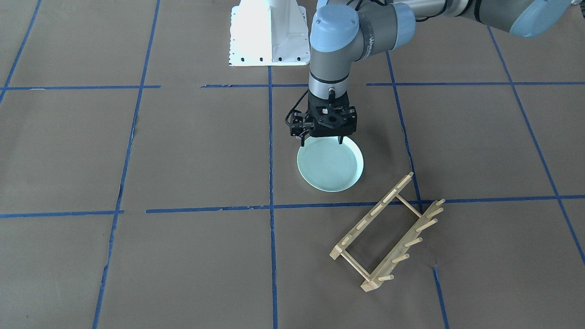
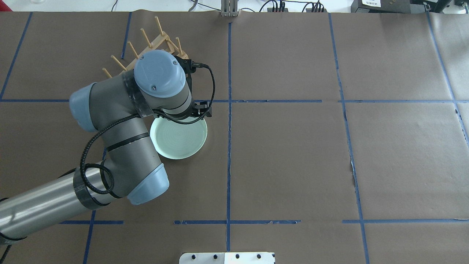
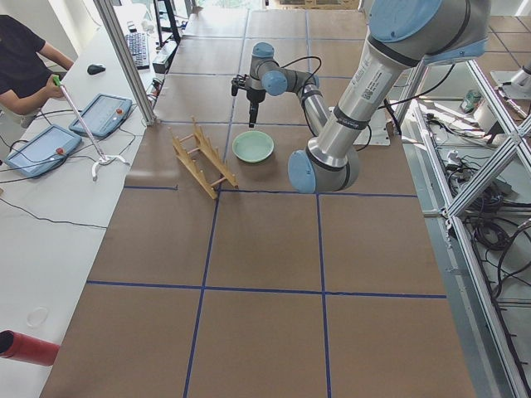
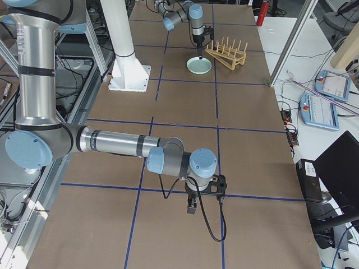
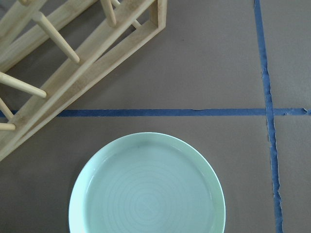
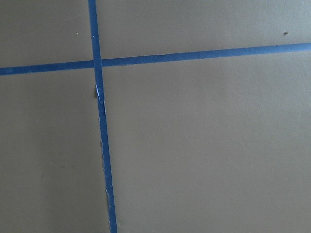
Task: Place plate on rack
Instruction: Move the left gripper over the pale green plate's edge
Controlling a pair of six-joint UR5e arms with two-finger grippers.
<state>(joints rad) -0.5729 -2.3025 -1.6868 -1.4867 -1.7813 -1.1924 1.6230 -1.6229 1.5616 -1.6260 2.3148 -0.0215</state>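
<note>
The pale mint-green plate (image 1: 330,167) lies flat on the brown paper table; it also shows in the overhead view (image 2: 179,138) and the left wrist view (image 5: 147,190). The light wooden rack (image 1: 387,234) stands empty beside it, apart from it, and is partly hidden by the arm in the overhead view (image 2: 148,43). It fills the top left of the left wrist view (image 5: 73,63). My left gripper (image 1: 321,142) points down, open and empty, well above the plate. My right gripper (image 4: 190,206) shows only in the exterior right view, open and empty.
The white robot base (image 1: 267,36) stands at the table's robot side. Blue tape lines (image 1: 270,151) cross the brown paper. An operator (image 3: 25,58) sits past the table's far side with tablets (image 3: 104,116).
</note>
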